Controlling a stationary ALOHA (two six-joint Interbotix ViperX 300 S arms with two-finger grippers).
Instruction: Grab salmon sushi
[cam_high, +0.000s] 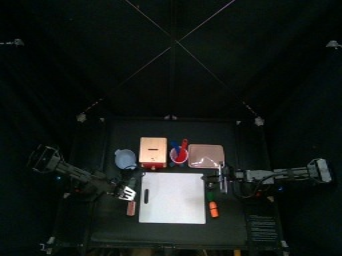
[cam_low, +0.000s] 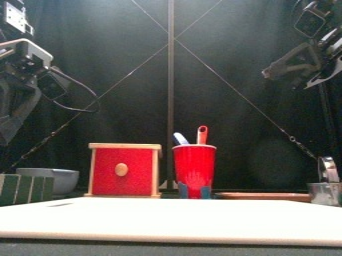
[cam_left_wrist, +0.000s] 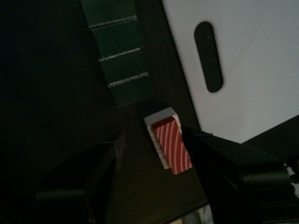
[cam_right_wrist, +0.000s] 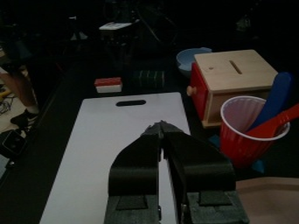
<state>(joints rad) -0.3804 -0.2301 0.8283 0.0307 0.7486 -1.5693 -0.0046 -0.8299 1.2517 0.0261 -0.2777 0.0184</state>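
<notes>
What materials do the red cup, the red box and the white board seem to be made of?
The red cup looks like thin glossy plastic: its rim is pale and its wall seems slightly translucent. The red box seems to be painted wood, with light bare edges on its top and a round knob on its front. The white board is probably matte plastic, smooth, with a cut handle slot.

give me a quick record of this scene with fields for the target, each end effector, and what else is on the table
target: salmon sushi, beside the white cutting board, not held
left end effector: open, above the sushi, jaws on either side
right end effector: shut, over the cutting board, holding nothing
other items: red wooden box; red cup with utensils inside; blue bowl; green ridged piece
</notes>
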